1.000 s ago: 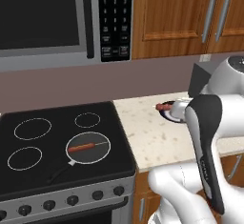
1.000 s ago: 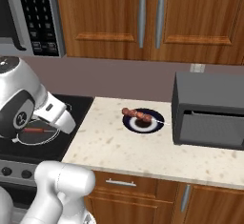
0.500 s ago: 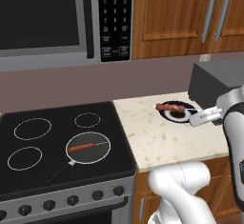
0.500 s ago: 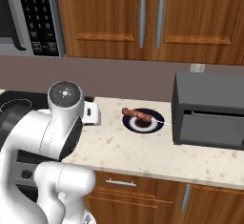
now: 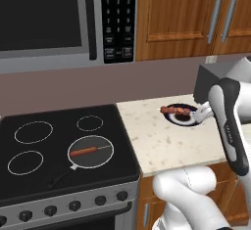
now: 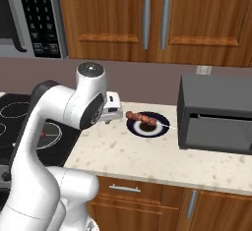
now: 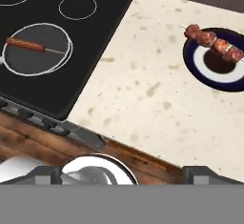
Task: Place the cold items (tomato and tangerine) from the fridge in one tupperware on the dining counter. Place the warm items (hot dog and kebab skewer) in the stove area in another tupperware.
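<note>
White glossy arm (image 6: 59, 141), dark grey joint bands, dark grey cap.

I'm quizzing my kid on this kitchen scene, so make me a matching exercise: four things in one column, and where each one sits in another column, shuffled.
Things:
1. hot dog
2. kebab skewer
3. microwave
4. toaster oven

Places:
A. mounted on the wall above the stove
B. across a dark plate on the counter
C. in the pan on the stove
D. on the counter, at the far end from the stove

Pairs: 1-C, 2-B, 3-A, 4-D
</note>
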You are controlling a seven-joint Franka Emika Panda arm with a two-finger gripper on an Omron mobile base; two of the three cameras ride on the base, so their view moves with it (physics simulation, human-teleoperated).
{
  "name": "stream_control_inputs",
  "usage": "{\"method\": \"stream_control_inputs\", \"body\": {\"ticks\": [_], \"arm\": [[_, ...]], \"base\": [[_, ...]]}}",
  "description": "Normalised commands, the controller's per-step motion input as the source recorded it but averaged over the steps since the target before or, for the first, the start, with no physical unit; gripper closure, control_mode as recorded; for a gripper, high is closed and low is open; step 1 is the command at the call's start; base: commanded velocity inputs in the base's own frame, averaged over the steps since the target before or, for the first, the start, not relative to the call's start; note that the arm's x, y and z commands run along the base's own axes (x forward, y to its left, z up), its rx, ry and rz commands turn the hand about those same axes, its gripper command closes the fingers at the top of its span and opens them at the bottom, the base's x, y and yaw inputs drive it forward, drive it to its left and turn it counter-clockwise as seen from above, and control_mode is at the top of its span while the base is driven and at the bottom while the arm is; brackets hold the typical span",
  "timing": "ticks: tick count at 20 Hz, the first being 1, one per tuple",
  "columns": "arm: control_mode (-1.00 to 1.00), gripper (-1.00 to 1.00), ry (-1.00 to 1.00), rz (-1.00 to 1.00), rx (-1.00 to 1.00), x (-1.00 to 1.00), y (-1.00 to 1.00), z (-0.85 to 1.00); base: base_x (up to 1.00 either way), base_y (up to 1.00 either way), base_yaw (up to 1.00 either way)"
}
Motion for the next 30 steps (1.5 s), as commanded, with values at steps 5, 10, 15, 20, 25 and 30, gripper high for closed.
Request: {"method": "stream_control_inputs", "body": {"ticks": [5,10,15,20,25,30], "arm": [[-1.00,-1.00,0.00,0.00,-0.30,0.38,-0.23,-0.53],[-1.00,-1.00,0.18,0.00,-0.14,0.52,-0.27,-0.14],[-1.00,-1.00,0.40,0.00,-0.05,0.61,-0.29,-0.10],[-1.00,-1.00,0.29,0.00,0.00,0.64,-0.31,-0.13],[-1.00,-1.00,-0.39,0.13,0.00,0.30,-0.24,-0.51],[-1.00,-1.00,-0.42,0.22,0.00,0.36,-0.10,-0.40]], "base": [[0.00,0.00,0.00],[0.00,0.00,0.00],[0.00,0.00,0.00],[0.00,0.00,0.00],[0.00,0.00,0.00],[0.00,0.00,0.00]]}}
